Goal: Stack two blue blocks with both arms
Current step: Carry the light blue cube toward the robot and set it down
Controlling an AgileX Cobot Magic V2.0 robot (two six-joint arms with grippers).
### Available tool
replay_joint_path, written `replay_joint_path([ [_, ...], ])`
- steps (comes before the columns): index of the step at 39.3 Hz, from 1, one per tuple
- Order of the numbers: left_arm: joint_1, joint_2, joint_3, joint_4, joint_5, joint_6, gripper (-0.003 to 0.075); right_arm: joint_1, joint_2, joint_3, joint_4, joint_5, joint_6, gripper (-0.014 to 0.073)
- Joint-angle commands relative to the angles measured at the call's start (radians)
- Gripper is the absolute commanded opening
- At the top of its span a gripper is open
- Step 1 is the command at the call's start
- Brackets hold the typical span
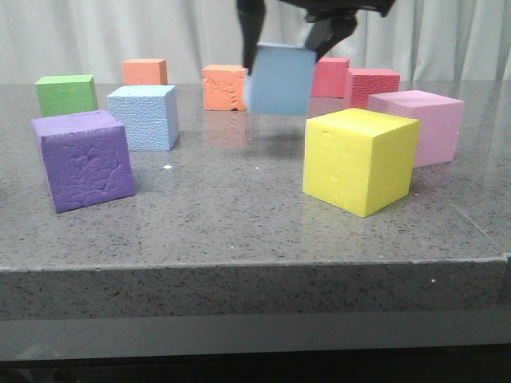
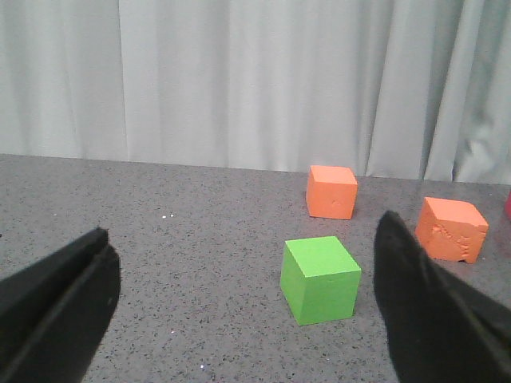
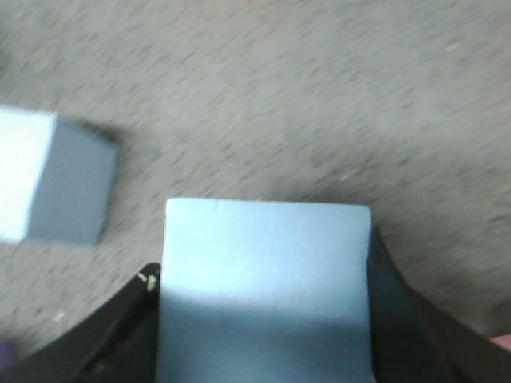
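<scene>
My right gripper [image 1: 287, 40] is shut on the smoother blue block [image 1: 279, 78] and holds it in the air above the table's middle; the block fills the space between the fingers in the right wrist view [image 3: 266, 287]. The pebbled blue block [image 1: 144, 116] rests on the table at the left, behind the purple cube [image 1: 84, 159], and shows blurred in the right wrist view [image 3: 52, 185]. My left gripper [image 2: 243, 311] is open and empty, high over the table near the green cube [image 2: 320, 279]. It is out of the front view.
A yellow cube [image 1: 359, 159] and a pink cube [image 1: 421, 125] stand at the right front. Two orange cubes [image 1: 144, 72] [image 1: 224, 86], two red cubes [image 1: 370, 84] and the green cube [image 1: 66, 94] line the back. The table edge [image 1: 255, 263] runs across the front.
</scene>
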Motion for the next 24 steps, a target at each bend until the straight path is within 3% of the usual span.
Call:
replay_joint_path([
  [1,-0.006,0.004,-0.034,-0.008,-0.085,-0.004,0.0617,0.04,-0.031,-0.033,-0.014,-0.024,0.024,0.0311],
  [14,-0.006,0.004,-0.034,-0.008,-0.085,-0.004,0.0617,0.098,0.037,-0.033,-0.011,-0.019,0.036,0.0329],
  [24,-0.006,0.004,-0.034,-0.008,-0.083,-0.004,0.0617,0.098,0.037,-0.033,-0.019,-0.011,0.036,0.0618],
])
